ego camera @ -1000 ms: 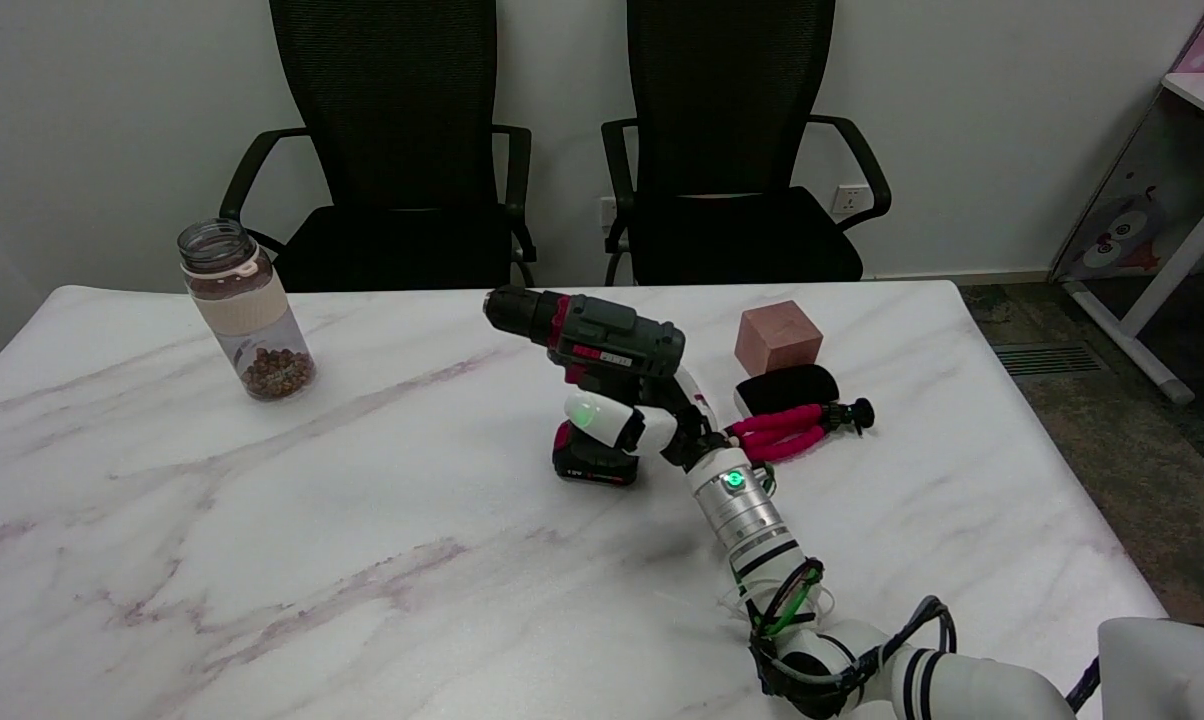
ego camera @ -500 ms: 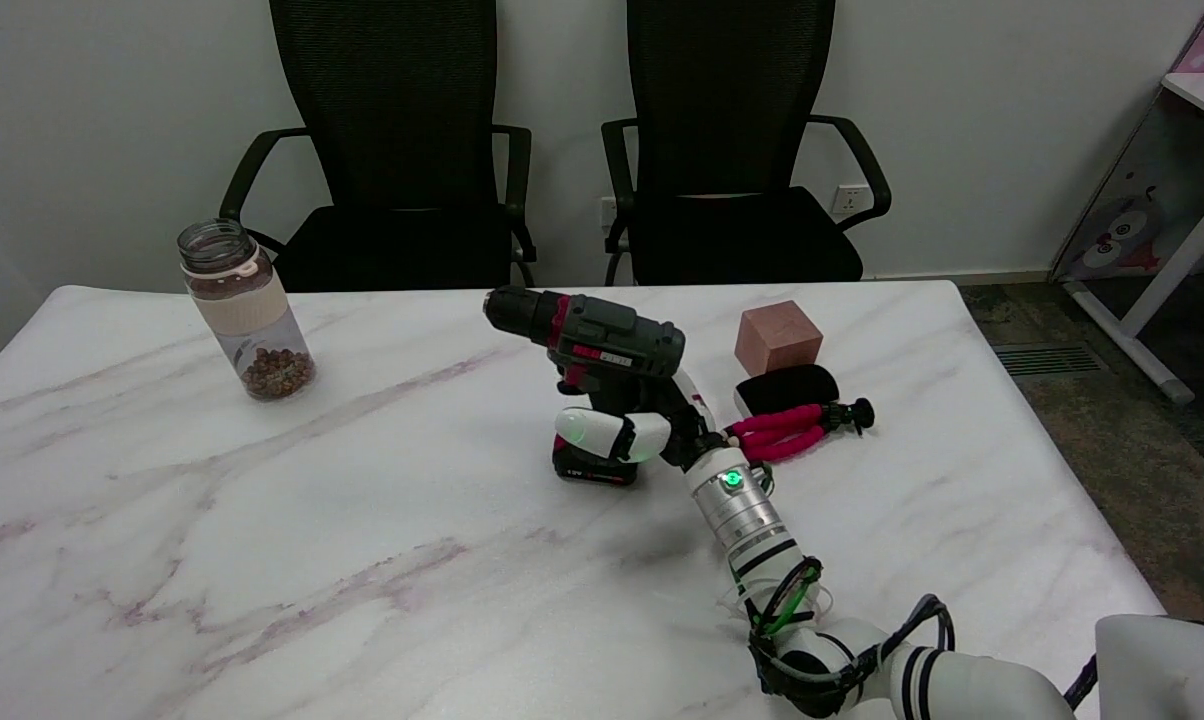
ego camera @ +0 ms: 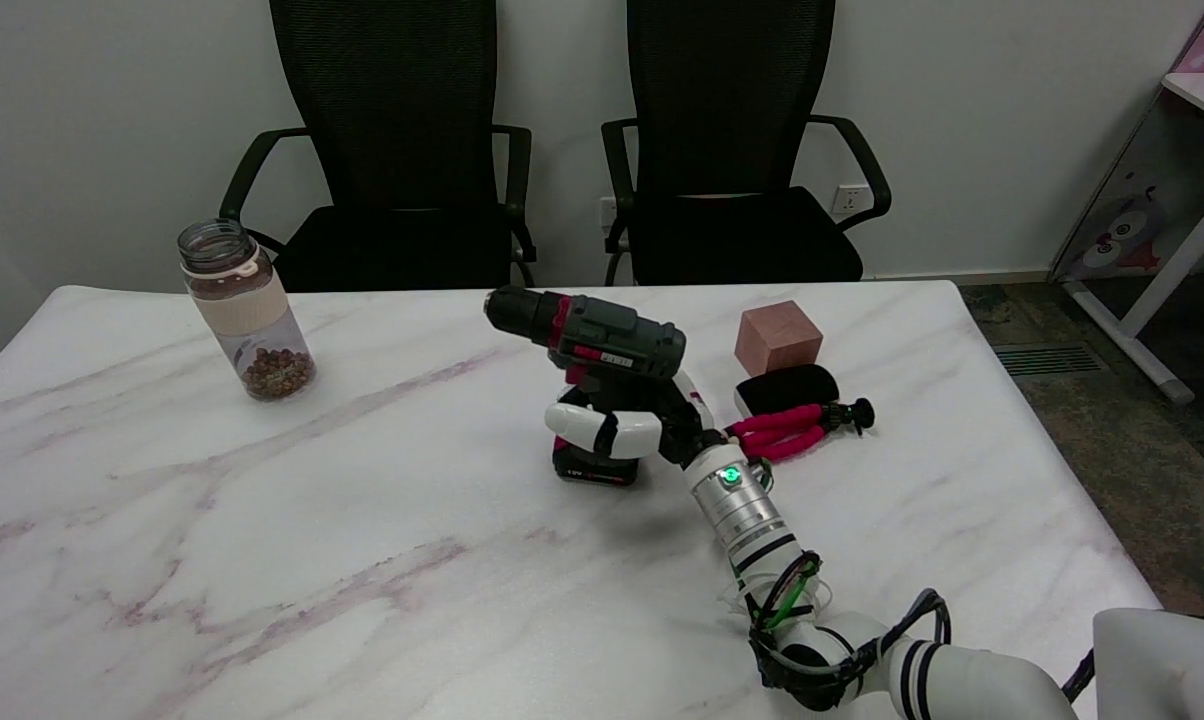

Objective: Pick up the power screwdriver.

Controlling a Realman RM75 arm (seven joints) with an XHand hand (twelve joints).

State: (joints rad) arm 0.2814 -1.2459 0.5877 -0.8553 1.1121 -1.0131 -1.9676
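Marble-veined white bench (ego camera: pixel 262 520) fills the head view, two black office chairs (ego camera: pixel 402 150) behind it against a pale wall. Power screwdriver (ego camera: pixel 602 345) stands upright near the bench's middle, chuck pointing left, its battery foot down on the surface with no gap visible beneath it. Right arm (ego camera: pixel 752 530) reaches in from the lower right; the robot hand (ego camera: pixel 627 425) is at the tool's handle, just under the motor body. Change over the last second: the white fingers (ego camera: pixel 587 425), which were slanted and part-way round the near side of the handle, have swung across and now lie level across its front, tips reaching the handle's left side. Wrist has barely moved. Tool itself has not shifted or tilted, and the camera has held steady. Reading: the grasp has closed round the handle; the robot hand looks to be holding the power screwdriver, though the far side of the grip is hidden. Judged from this, the grasp step is about done and the lift has not begun. Bystanders unchanged: jar (ego camera: pixel 245 310) with brown contents at the far left, well apart; pink cube (ego camera: pixel 777 335), a black pad (ego camera: pixel 787 388) and a small pink-legged tripod (ego camera: pixel 797 425) just right of the hand, near enough to be brushed by the wrist on the way up.
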